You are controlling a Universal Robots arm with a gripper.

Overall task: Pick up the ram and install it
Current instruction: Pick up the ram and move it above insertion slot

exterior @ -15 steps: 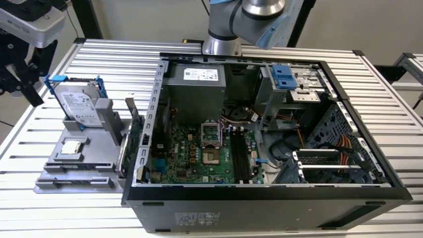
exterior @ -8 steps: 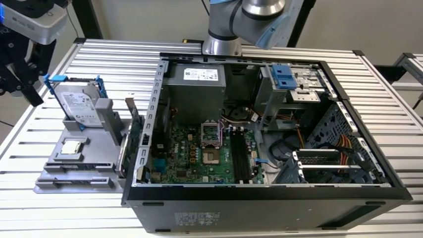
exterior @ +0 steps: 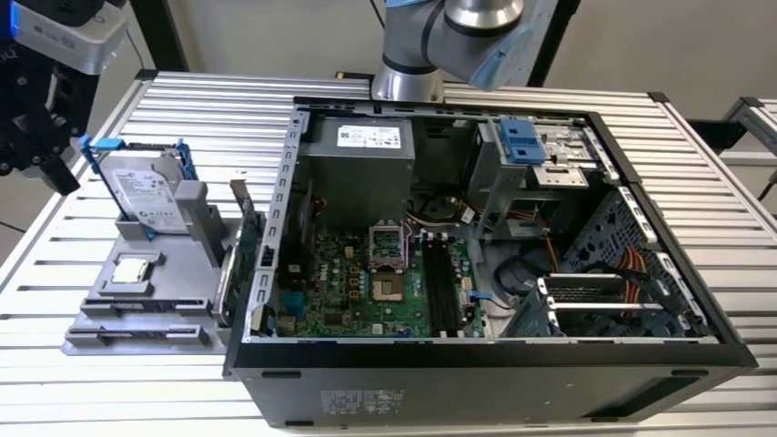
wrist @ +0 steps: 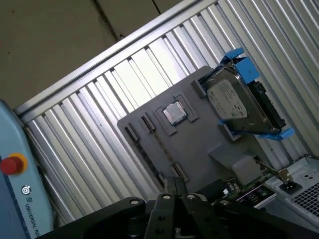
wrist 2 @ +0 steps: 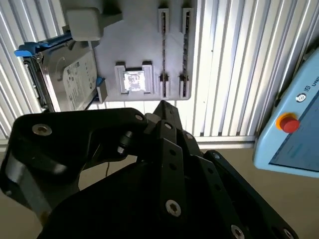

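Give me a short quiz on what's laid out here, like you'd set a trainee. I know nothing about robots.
1. True or false: the hard drive stands on edge in the grey tray, outside the computer case.
2. Where does the end effector hang?
A. Inside the open case
B. At the exterior view's left, near the tray
C. At the exterior view's right, past the case
3. Short answer: what colour is the bracket around the hard drive?

Key: 1 true; 2 B; 3 blue.
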